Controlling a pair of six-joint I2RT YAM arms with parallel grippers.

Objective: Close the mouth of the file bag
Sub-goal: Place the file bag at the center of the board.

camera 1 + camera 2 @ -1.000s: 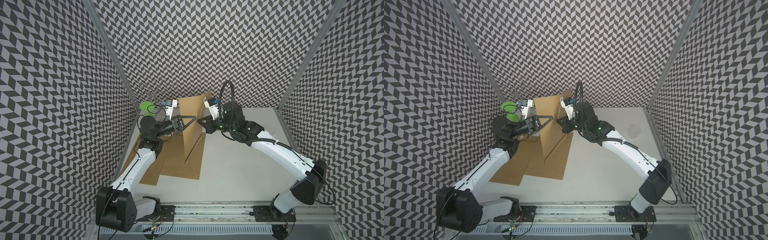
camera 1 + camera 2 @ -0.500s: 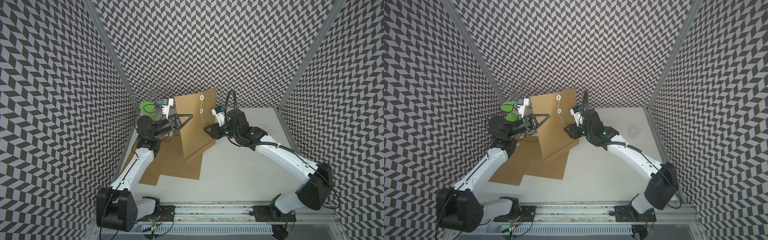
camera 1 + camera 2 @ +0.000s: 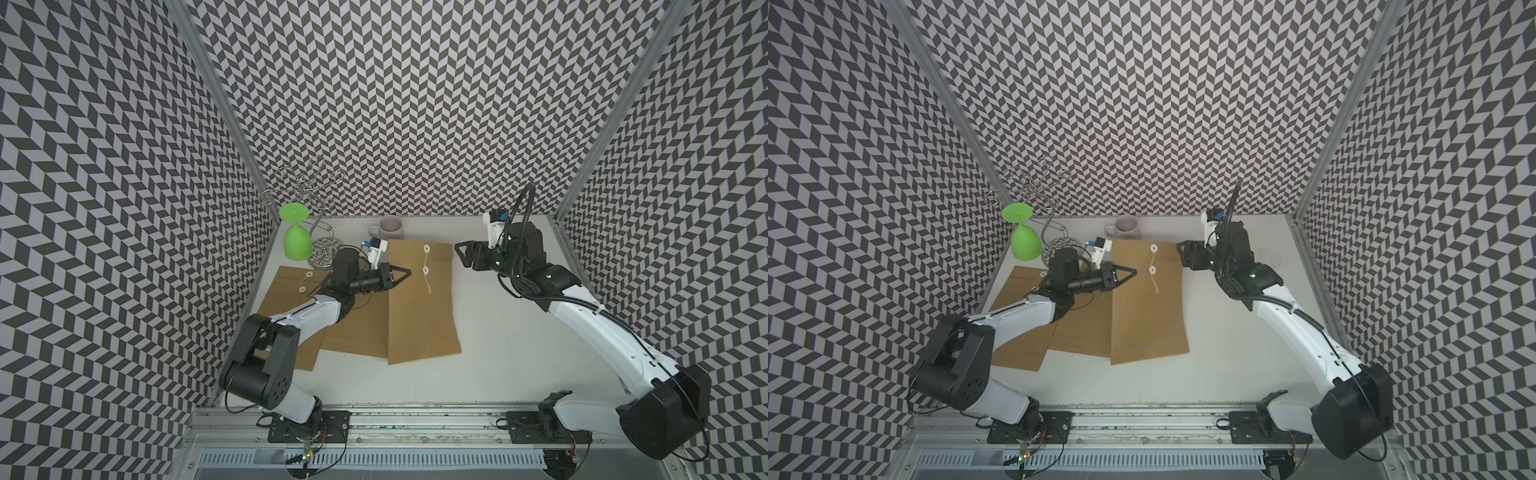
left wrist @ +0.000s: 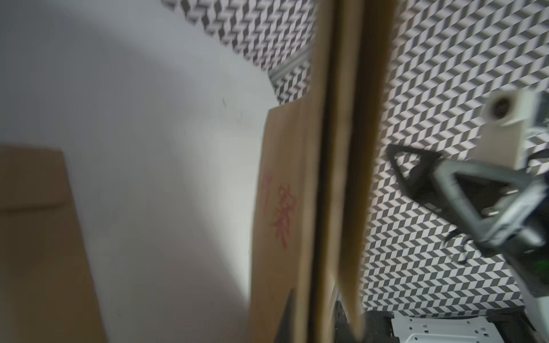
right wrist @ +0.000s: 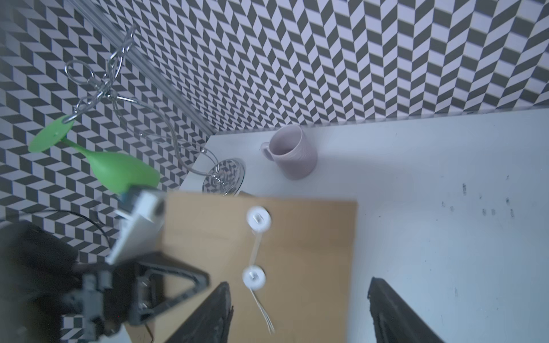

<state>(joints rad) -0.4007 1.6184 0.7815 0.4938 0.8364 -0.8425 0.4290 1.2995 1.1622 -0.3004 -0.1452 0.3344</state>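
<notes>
Soft, even light falls from overhead and both top views look crisp with pale shadows, but motion blur smears the file bag (image 4: 341,178) just ahead of the left gripper (image 3: 407,272), and the fingers (image 5: 389,314) of the right gripper (image 3: 462,252) sit dark and unfocused.

Brown file bag (image 3: 419,307) is held in the air, buttons showing, string (image 3: 427,283) loose.

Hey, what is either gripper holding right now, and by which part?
The left gripper pinches the file bag by its long side edge near the mouth; the right gripper is open, holding nothing.
</notes>
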